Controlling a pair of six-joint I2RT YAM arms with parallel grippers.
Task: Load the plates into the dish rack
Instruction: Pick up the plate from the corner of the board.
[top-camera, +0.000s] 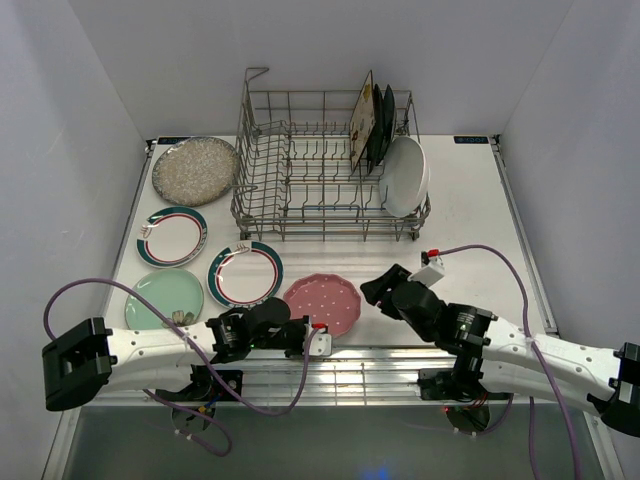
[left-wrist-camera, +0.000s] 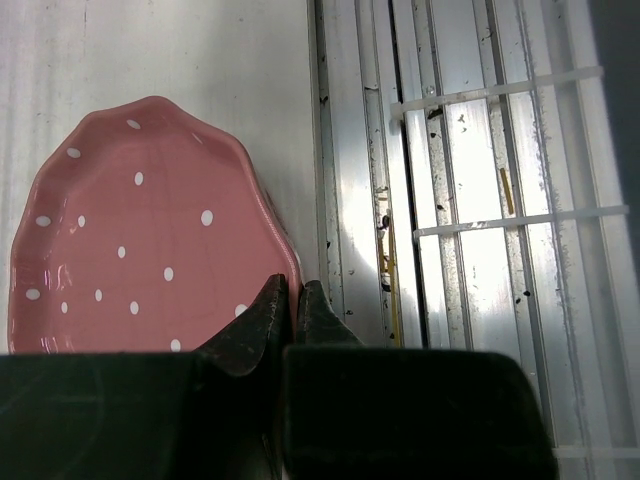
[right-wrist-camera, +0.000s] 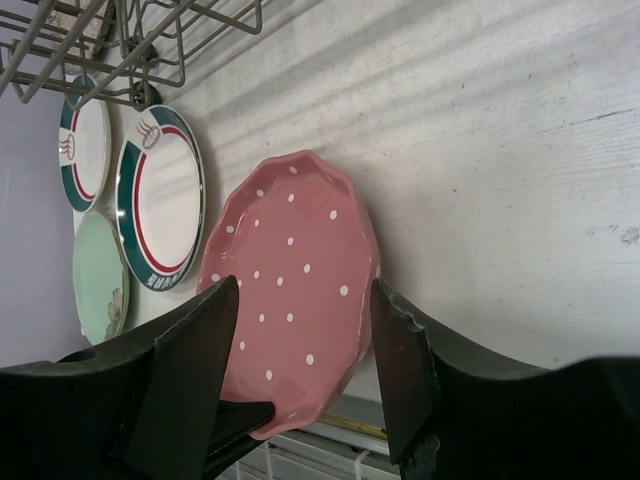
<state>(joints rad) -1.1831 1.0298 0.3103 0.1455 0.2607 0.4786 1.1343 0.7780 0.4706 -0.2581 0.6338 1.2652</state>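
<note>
While left tool (left-wrist-camera: 290, 300) pinches pink plate (left-wrist-camera: 130, 250) rim, right tool (right-wrist-camera: 305, 295) spread near it, teal-rimmed plate (right-wrist-camera: 160, 200) lettering unreadable.

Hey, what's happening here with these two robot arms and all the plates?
The arms are loading the dish rack; a few plates already stand at its right end. The left gripper, shut, is at the near rim of the pink plate, and the right gripper hangs open beside it. Four more plates lie on the table.
</note>
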